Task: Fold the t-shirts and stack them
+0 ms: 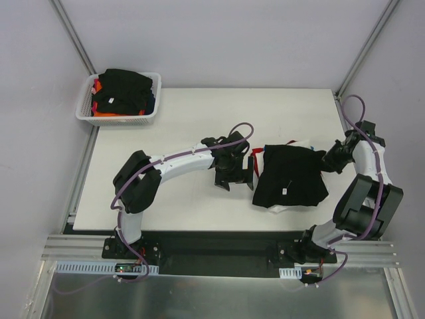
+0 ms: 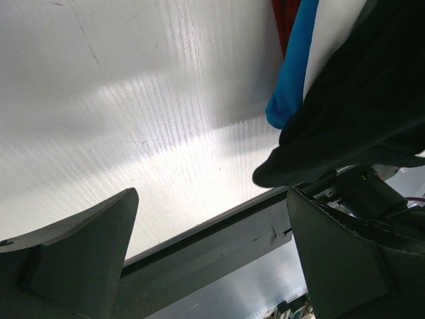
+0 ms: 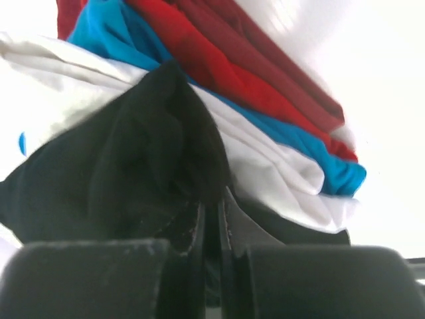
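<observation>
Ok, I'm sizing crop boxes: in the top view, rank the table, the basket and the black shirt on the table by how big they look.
1. table: by far the largest.
2. black shirt and basket: they look about alike, too close to rank.

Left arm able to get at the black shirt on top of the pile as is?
Likely yes. The left end effector is open right beside the black t-shirt, with nothing between them. The right end effector is shut on the shirt's opposite edge, out of the way.
</observation>
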Tool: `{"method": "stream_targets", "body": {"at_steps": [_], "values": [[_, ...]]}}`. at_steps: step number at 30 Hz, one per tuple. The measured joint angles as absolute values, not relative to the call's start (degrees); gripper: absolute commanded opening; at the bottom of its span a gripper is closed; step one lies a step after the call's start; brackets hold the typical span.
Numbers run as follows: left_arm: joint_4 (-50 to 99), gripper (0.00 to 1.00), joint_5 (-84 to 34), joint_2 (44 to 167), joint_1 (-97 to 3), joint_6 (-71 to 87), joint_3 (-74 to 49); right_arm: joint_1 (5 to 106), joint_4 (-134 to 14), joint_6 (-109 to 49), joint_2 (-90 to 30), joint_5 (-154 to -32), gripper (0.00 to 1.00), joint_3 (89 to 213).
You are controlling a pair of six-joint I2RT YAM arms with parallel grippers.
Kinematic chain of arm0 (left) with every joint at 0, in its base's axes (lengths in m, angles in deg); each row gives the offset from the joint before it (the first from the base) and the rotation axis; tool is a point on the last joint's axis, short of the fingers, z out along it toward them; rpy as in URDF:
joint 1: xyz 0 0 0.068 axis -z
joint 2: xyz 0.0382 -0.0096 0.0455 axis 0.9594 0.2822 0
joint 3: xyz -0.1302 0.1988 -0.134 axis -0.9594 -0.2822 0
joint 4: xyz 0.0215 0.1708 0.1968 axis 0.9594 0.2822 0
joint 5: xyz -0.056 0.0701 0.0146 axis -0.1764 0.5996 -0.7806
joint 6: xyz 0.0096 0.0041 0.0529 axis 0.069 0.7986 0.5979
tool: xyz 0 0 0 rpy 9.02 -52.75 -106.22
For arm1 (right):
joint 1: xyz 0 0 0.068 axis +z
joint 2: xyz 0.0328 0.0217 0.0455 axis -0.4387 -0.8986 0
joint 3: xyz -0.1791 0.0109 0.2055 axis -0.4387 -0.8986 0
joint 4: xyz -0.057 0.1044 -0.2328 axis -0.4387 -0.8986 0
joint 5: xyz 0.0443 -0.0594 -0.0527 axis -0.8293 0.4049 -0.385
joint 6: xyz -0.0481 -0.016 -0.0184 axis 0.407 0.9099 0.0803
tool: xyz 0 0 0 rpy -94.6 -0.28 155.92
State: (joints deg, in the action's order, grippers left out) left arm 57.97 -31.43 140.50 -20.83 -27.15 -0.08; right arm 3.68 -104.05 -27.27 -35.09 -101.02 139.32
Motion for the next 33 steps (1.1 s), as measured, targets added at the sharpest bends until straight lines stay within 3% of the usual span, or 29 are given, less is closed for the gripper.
{"method": "stream_targets", "body": {"at_steps": [29, 31, 32, 33], "values": [[58.38, 0.95, -31.43, 140.96, -20.83, -27.17, 2.41, 5.77, -104.60, -27.38, -38.17, -103.82, 0.01, 152.30], [58.36, 0.95, -31.45, 140.96, -20.83, -27.17, 2.55, 5.99, -104.21, -27.54, -39.70, -103.93, 0.11, 152.46], [58.38, 0.95, -31.45, 140.96, -20.83, -27.17, 2.57, 5.99, -104.08, -27.58, -40.33, -103.93, 0.21, 152.46], [58.43, 0.95, -31.43, 140.98, -20.83, -27.17, 2.57, 5.99, -103.90, -27.80, -41.06, -103.93, 0.40, 152.46]]}}
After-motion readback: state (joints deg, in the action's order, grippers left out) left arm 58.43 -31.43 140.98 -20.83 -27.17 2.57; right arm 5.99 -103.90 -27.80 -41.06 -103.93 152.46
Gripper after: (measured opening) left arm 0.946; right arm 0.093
